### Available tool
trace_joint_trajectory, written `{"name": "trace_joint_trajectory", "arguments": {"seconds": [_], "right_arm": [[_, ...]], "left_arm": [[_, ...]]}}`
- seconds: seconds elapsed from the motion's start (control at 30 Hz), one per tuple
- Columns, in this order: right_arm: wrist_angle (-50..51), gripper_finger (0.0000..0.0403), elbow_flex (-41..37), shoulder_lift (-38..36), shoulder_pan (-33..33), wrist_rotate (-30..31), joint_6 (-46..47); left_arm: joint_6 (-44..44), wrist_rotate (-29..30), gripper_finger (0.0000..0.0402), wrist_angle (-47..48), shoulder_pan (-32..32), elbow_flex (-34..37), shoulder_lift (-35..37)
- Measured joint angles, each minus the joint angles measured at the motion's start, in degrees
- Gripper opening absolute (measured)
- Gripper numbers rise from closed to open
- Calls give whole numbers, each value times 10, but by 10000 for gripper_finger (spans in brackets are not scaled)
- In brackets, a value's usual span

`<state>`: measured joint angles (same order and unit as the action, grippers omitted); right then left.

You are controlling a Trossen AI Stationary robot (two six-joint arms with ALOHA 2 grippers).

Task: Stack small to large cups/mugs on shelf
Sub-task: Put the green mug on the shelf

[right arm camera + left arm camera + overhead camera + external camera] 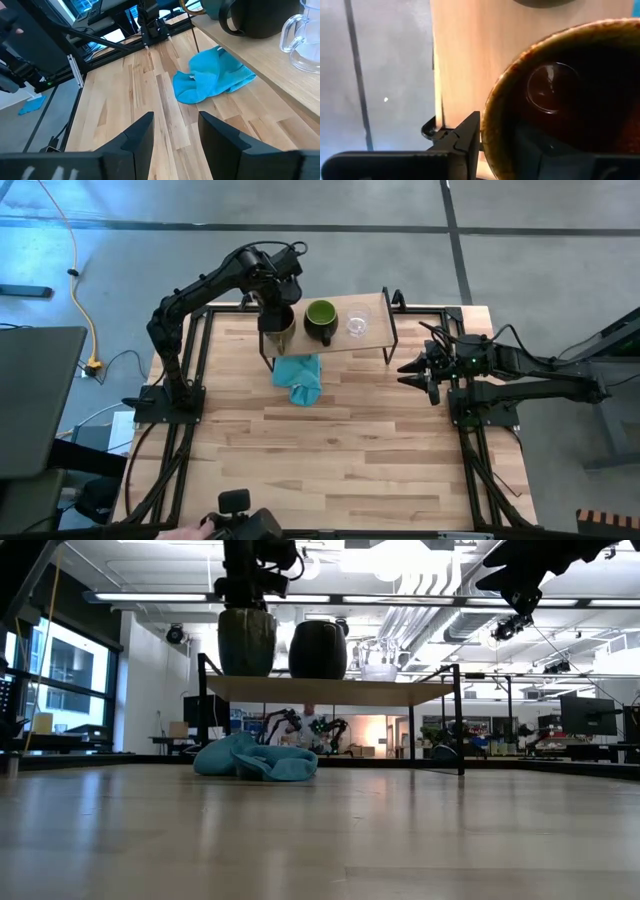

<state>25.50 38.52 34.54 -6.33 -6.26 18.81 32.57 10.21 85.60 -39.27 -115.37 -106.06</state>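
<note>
The large brown mug [281,322] stands at the left end of the light-wood shelf [370,342]; in the low view its base [246,670] sits at the board's top. My left gripper [276,298] is shut on the mug from above. The mid-size mug [321,315], green within and dark outside, stands on its base at the shelf's middle. The small clear glass cup [358,323] stands to its right. My right gripper [415,370] is open and empty, right of the shelf and above the table. My left gripper holds the brown mug by its wall at the rim [489,131]. One finger [466,136] is outside the wall and the other finger [542,150] is inside the mug. The fingers point down from above. The mug is upright, its base at the shelf board [470,55].
A crumpled teal cloth [300,376] lies on the plank tabletop [330,450] just in front of the shelf, partly under its front edge. The shelf's thin black legs [459,720] stand at its corners. The near half of the table holds nothing else.
</note>
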Motion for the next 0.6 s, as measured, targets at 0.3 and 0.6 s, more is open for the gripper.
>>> {"name": "trace_joint_trajectory", "arguments": {"seconds": [0.3,0.6], "right_arm": [[0,144,0,0,0,0,0],[0,144,0,0,0,0,-4]], "left_arm": [[-19,24,92,-16,-1,0,0],[-69,-1,90,-16,-1,0,0]]}}
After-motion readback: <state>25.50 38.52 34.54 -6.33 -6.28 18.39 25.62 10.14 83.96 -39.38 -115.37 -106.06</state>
